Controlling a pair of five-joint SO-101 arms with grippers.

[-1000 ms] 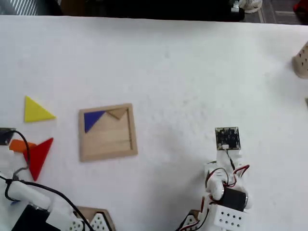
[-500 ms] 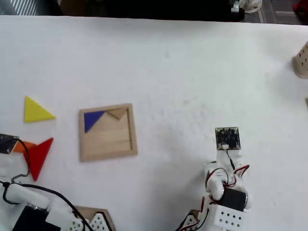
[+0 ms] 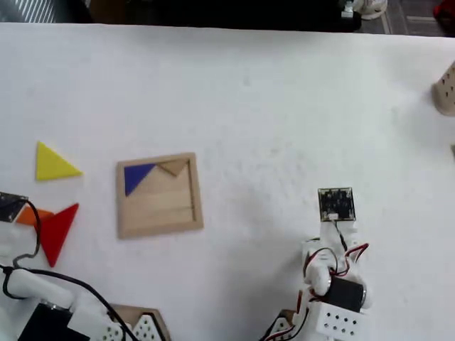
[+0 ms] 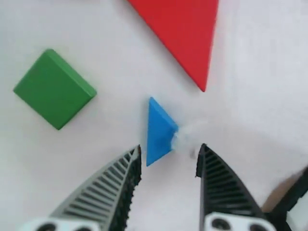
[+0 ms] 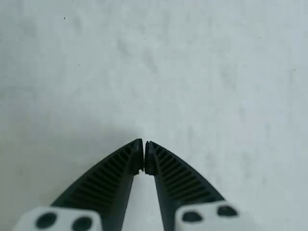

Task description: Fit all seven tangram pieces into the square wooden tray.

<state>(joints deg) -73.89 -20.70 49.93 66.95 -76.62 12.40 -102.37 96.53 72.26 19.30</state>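
Note:
The square wooden tray (image 3: pixel 160 226) lies left of centre with a blue triangle (image 3: pixel 136 176) and a wood-coloured triangle (image 3: pixel 174 167) along its far side. Left of it lie a yellow triangle (image 3: pixel 52 163), a red triangle (image 3: pixel 58 229) and an orange piece (image 3: pixel 30 216) partly under the left arm (image 3: pixel 8 207). My left gripper (image 4: pixel 168 155) is open just above the table, and the near tip of a small blue triangle (image 4: pixel 159 129) lies between its fingertips. Beyond are the red triangle (image 4: pixel 180 33) and a green square (image 4: pixel 54 89). My right gripper (image 5: pixel 144 156) is shut over bare table.
The right arm (image 3: pixel 334 277) rests at the near edge, right of centre. A perforated wooden object (image 3: pixel 446 89) stands at the far right edge. White table stretches between the tray and the right arm.
The left arm's wrist has shifted slightly toward the near edge and covers more of the orange piece. The right arm has not moved.

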